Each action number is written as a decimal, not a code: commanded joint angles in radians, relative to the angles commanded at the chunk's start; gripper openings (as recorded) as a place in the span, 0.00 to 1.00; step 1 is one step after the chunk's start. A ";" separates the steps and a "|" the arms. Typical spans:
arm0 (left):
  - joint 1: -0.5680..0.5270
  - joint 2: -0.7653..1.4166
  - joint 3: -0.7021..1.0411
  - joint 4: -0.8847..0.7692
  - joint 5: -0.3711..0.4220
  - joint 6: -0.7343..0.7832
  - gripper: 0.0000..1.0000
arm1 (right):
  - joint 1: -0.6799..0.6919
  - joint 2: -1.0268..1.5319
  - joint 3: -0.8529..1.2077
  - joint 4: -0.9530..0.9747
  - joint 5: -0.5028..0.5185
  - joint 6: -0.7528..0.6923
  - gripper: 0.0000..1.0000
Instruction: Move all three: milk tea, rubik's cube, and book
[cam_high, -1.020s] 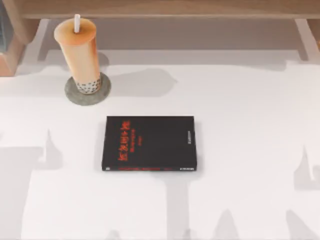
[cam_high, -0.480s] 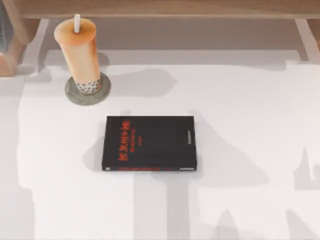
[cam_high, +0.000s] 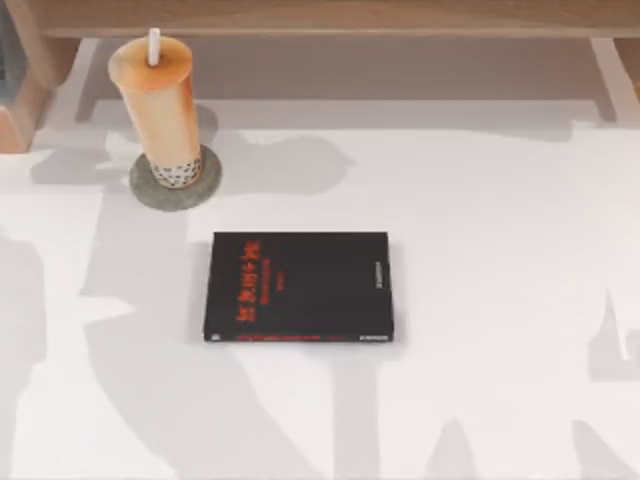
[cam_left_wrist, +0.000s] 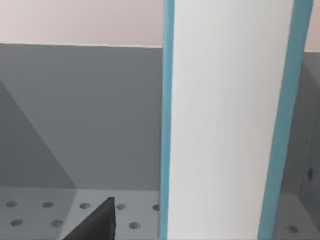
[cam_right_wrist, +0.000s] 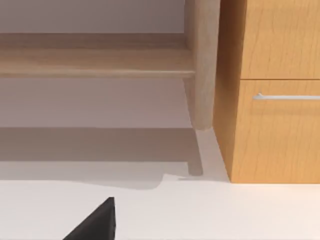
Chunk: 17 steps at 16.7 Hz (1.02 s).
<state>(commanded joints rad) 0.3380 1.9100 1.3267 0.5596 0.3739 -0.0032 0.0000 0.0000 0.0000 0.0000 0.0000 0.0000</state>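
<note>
The milk tea (cam_high: 157, 110) stands upright on a round grey coaster (cam_high: 176, 180) at the far left of the white worktop (cam_high: 480, 260), its straw pointing up. A black book with red lettering (cam_high: 298, 287) lies flat near the middle of the worktop, well apart from the cup; it is one of the things to be moved.

In the left wrist view the light blue book (cam_left_wrist: 227, 120) stands close before the camera, white page edge facing it, with a blue cover along each side. It is not held by the left claw (cam_left_wrist: 95, 222), of which one dark finger shows low in the picture beside the book. Behind it is a grey wall and a grey floor dotted with holes, so the book is off the worktop.

The right claw (cam_right_wrist: 95, 222) hangs low over the worktop, facing a wooden shelf (cam_right_wrist: 95, 65) and a wooden cabinet with a metal handle (cam_right_wrist: 272, 95). One dark finger shows, so I cannot tell whether this claw is spread or pressed together.

My judgement: the book step is still to be done. The black book still has to be picked up. I cannot place the rubik's cube.
</note>
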 joint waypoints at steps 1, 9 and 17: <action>0.005 0.035 0.020 0.020 0.006 0.000 1.00 | 0.000 0.000 0.000 0.000 0.000 0.000 1.00; 0.005 0.075 0.042 0.042 0.011 -0.001 1.00 | 0.000 0.000 0.000 0.000 0.000 0.000 1.00; -0.014 0.175 0.193 -0.003 -0.009 -0.002 1.00 | 0.000 0.000 0.000 0.000 0.000 0.000 1.00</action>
<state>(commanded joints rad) 0.3238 2.0854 1.5192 0.5563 0.3647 -0.0049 0.0000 0.0000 0.0000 0.0000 0.0000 0.0000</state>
